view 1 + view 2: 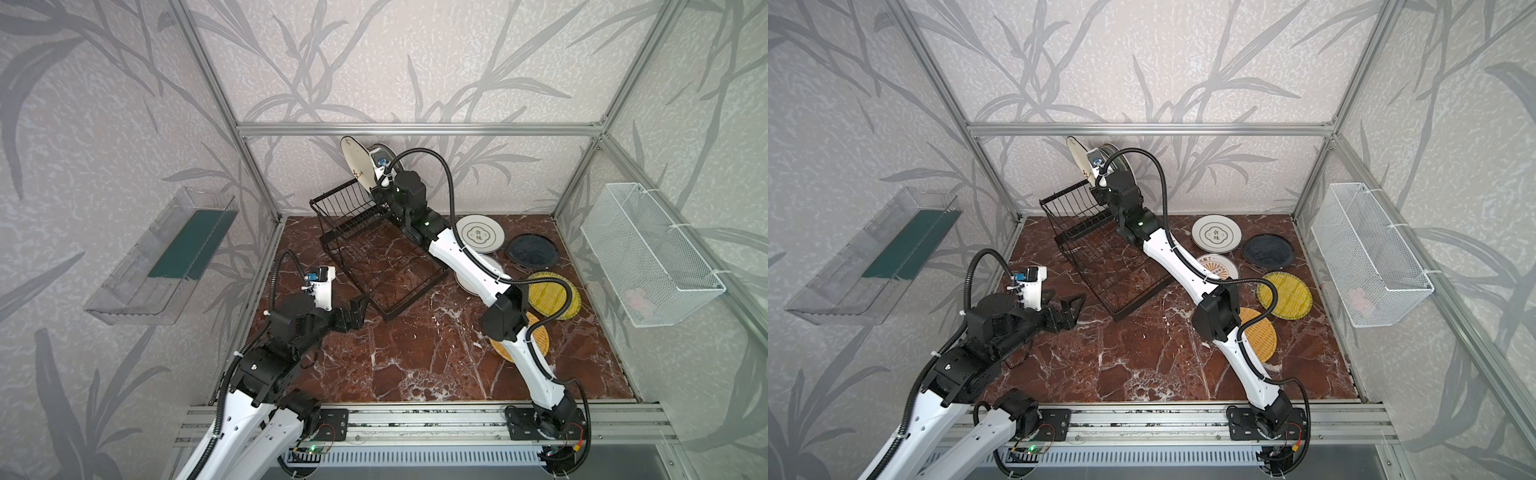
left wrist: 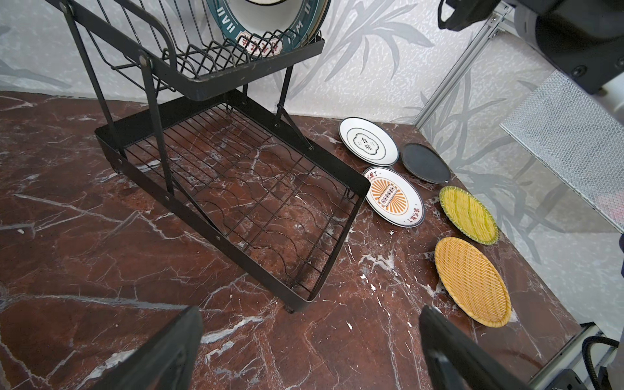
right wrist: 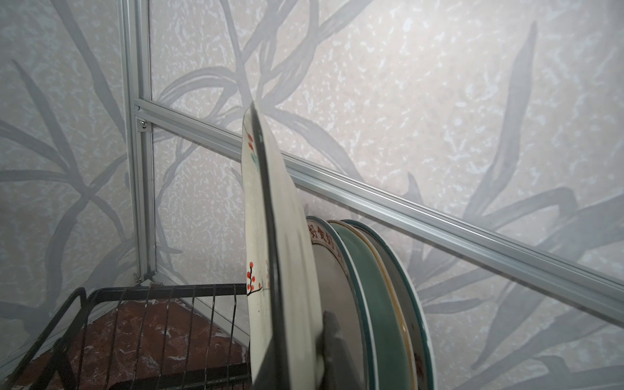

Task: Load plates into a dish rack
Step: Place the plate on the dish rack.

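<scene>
The black wire dish rack (image 1: 376, 253) (image 2: 233, 189) stands at the back of the marble table. My right gripper (image 3: 300, 337) (image 1: 376, 189) is shut on a cream floral plate (image 3: 263, 236) (image 1: 355, 162), held upright over the upper basket, beside teal-rimmed plates (image 3: 354, 287) (image 2: 266, 33) standing in its slots. My left gripper (image 2: 310, 324) (image 1: 359, 307) hangs open and empty near the rack's front corner. Flat on the table right of the rack lie a white plate (image 2: 368, 141), a dark blue plate (image 2: 425, 163), a sunburst plate (image 2: 393, 197) and two woven discs (image 2: 469, 214) (image 2: 472, 282).
A clear plastic bin (image 1: 162, 253) hangs on the left wall and a white mesh basket (image 1: 648, 253) on the right wall. The right arm (image 1: 478, 266) stretches across above the sunburst plate and the woven discs. An aluminium rail (image 1: 415, 419) runs along the table's front.
</scene>
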Controlling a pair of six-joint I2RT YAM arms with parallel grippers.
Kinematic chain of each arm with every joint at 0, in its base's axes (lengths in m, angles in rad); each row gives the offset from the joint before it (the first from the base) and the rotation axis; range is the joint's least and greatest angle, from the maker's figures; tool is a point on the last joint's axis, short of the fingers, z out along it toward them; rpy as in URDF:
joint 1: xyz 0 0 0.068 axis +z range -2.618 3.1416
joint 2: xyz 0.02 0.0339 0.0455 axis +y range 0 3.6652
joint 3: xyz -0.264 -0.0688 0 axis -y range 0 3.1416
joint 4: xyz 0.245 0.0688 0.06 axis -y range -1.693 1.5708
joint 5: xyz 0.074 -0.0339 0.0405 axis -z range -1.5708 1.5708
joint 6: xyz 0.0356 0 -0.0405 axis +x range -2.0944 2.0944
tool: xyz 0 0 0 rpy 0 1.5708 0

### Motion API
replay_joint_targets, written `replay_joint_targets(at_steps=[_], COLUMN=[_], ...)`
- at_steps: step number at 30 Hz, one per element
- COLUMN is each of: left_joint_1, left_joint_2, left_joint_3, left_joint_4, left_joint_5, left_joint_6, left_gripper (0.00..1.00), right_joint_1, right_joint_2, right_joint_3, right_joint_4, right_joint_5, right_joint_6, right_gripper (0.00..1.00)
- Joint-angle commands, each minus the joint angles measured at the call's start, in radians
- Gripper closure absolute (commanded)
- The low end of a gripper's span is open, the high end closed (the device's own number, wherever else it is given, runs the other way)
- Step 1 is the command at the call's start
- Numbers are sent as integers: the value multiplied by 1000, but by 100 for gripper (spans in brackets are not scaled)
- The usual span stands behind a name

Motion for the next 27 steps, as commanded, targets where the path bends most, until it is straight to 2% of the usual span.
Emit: replay_joint_targets(at_steps=[1,27], left_joint_1=[8,21], left_joint_2=[-4,5], left_joint_3=[-9,-14], left_joint_4=[16,27], left_joint_5=[15,36], left_joint_6=[1,-5], left_gripper=[1,1], right_joint_1=[-5,-31], right_joint_2=[-18,2], right_joint_3=[66,11], right_joint_4=[142,171], right_joint_5=[26,35], right_joint_6=[-6,-48], right_gripper=[100,100])
